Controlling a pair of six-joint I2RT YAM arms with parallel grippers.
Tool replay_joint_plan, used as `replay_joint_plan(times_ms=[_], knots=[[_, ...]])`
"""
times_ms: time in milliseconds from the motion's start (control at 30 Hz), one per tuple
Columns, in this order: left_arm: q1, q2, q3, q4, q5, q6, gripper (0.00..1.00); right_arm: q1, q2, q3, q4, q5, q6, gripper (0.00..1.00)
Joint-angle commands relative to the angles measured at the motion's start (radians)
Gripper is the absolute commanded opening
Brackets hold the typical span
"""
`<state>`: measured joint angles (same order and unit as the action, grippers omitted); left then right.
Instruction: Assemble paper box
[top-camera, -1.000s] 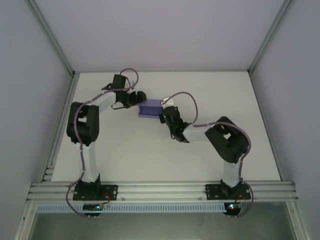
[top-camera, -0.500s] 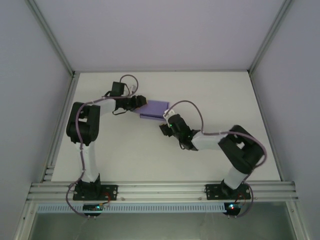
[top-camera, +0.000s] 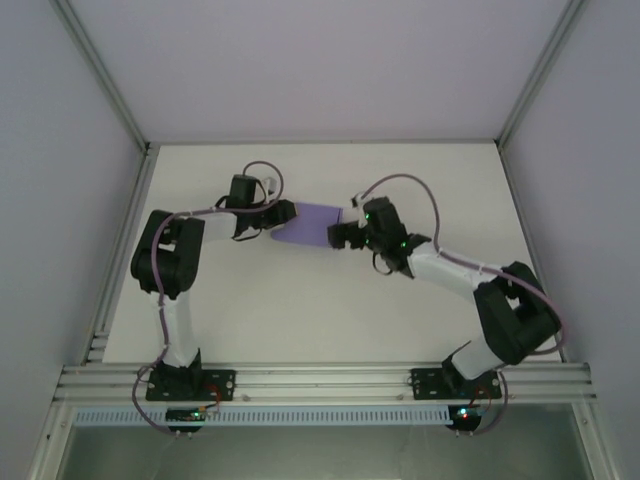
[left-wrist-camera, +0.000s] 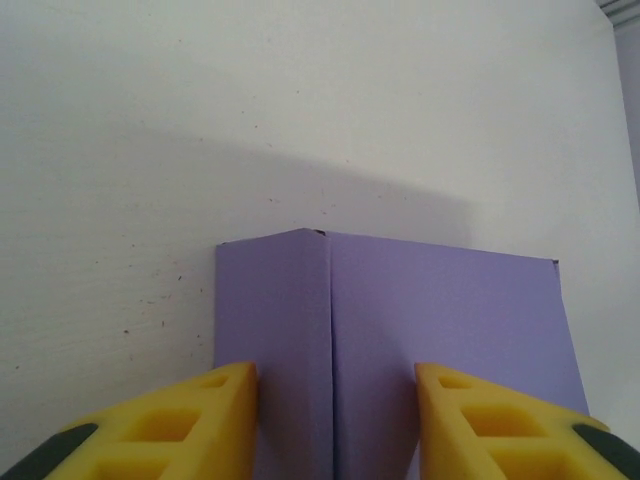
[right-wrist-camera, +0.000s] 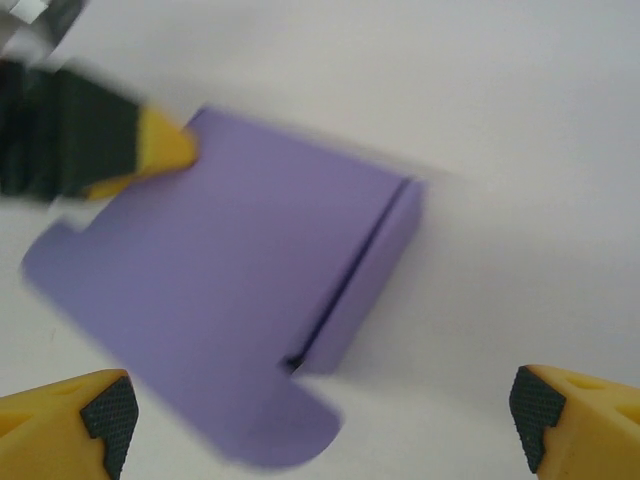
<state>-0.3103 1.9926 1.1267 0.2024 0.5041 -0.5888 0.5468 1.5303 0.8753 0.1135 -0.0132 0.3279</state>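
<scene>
Right gripper (right-wrist-camera: 315, 415): jaws at full spread, nothing between them. It hovers just right of the box (top-camera: 318, 222), facing it. We judge this leaves it free to go for the rounded tab (right-wrist-camera: 290, 440), which sticks out loose on its side.

Left gripper (left-wrist-camera: 335, 420): jaws about half apart, straddling the crease (left-wrist-camera: 330, 340) at the box's left end. We cannot tell whether the pads bite the card. We read this as a steadying hold, so a push from the right does not skid the box.

Box lies on the table (top-camera: 300, 320), far of centre, between the two grippers. Tab not yet tucked.
</scene>
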Motion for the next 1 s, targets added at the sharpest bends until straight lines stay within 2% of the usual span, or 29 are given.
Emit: replay_joint_plan(times_ms=[0, 100, 200, 400, 567, 633, 733, 867, 967], knots=[[-0.047, 0.043, -0.077, -0.155, -0.138, -0.022, 0.36, -0.087, 0.075, 0.052, -0.103, -0.144, 0.191, 0.99], [-0.049, 0.032, -0.117, -0.109, -0.153, -0.060, 0.27, -0.122, 0.143, 0.088, -0.083, -0.241, 0.233, 0.99], [-0.043, 0.037, -0.151, -0.054, -0.117, -0.094, 0.26, -0.126, 0.205, 0.140, -0.090, -0.272, 0.258, 0.99], [0.034, 0.083, -0.260, 0.212, 0.103, -0.222, 0.23, -0.149, 0.342, 0.232, -0.073, -0.453, 0.313, 0.99], [0.054, 0.074, -0.296, 0.273, 0.119, -0.238, 0.20, -0.148, 0.420, 0.277, 0.000, -0.517, 0.381, 0.99], [0.055, 0.069, -0.291, 0.248, 0.113, -0.220, 0.20, -0.147, 0.436, 0.287, 0.038, -0.541, 0.401, 0.98], [0.054, 0.066, -0.286, 0.233, 0.107, -0.200, 0.21, -0.145, 0.475, 0.304, 0.100, -0.602, 0.448, 0.90], [0.054, 0.064, -0.282, 0.271, 0.126, -0.207, 0.23, -0.162, 0.502, 0.284, 0.317, -0.698, 0.593, 0.62], [0.054, 0.058, -0.268, 0.297, 0.140, -0.221, 0.24, -0.159, 0.489, 0.290, 0.341, -0.716, 0.611, 0.48]])
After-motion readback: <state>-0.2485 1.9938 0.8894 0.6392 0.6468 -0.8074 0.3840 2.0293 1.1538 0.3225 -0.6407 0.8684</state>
